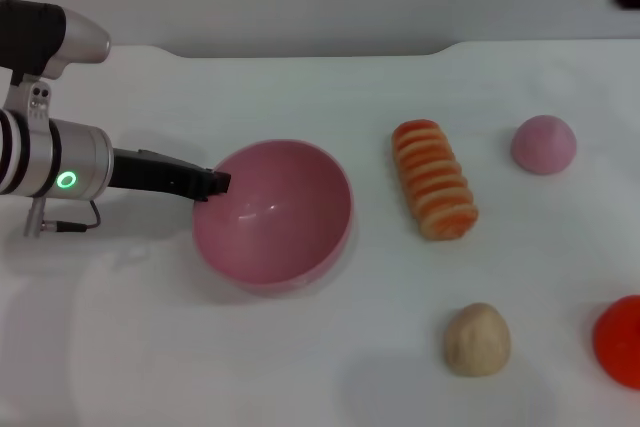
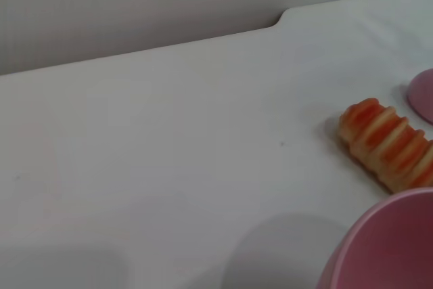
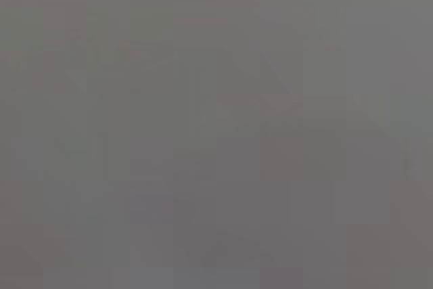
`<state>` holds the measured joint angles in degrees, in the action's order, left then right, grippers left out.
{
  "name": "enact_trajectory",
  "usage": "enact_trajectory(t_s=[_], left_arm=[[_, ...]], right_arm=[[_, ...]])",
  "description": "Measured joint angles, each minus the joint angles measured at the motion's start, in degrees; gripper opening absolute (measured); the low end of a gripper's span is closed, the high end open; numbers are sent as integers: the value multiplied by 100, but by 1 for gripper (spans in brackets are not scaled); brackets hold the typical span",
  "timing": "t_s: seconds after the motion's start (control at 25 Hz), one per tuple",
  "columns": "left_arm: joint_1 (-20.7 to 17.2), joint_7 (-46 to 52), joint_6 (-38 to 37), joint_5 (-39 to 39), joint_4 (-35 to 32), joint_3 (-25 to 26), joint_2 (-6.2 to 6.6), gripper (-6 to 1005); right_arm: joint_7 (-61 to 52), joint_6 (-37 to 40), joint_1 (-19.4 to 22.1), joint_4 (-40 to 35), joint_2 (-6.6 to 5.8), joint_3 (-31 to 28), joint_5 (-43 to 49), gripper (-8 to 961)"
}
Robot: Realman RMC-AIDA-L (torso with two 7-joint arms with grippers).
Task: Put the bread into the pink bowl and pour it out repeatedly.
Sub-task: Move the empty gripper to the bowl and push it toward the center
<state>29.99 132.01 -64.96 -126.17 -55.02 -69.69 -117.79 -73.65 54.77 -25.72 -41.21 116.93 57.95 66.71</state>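
The left gripper (image 1: pixel 212 185), dark and slim at the end of the silver arm, is seen at the near-left rim of the round, deep, glossy pink plastic bowl (image 1: pixel 275 215). Its fingertips are pressed onto that rim, and the bowl stands level, its mouth facing up, so the gripper is judged to be clenched on the bowl's edge, though the fingers themselves are too dark for the grasp to be confirmed outright. The right gripper is seen only as a dark blur at the top right corner of the head view; its wrist camera offers only a blank grey field.

The bowl is empty. The long ridged toy bread (image 1: pixel 433 179), striped orange and cream, is lying on the white tabletop (image 1: pixel 330 367) just to the right of the bowl, apart from it, one end pointing away from the robot. No pour is therefore judged to be under way. Next, the bowl needs to be held steady and the loaf picked up and placed back inside.

The loaf looks light and rigid, its ribs likely offering grip across the narrow width. Around it, a small pink dome (image 1: pixel 544 143), a round tan bun (image 1: pixel 477 339) and a red object (image 1: pixel 620 339) at the frame edge are left untouched.
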Motion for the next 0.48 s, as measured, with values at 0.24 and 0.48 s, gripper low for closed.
enact_trajectory(t_s=[0.24, 0.48], left_arm=[[10, -22, 17, 4, 34, -13, -8, 49], [13, -33, 23, 6, 36, -51, -7, 49]], right_arm=[[-2959, 915, -599, -810, -191, -131, 3515, 588], [-4120, 2610, -1366, -993, -458, -459, 5488, 586]])
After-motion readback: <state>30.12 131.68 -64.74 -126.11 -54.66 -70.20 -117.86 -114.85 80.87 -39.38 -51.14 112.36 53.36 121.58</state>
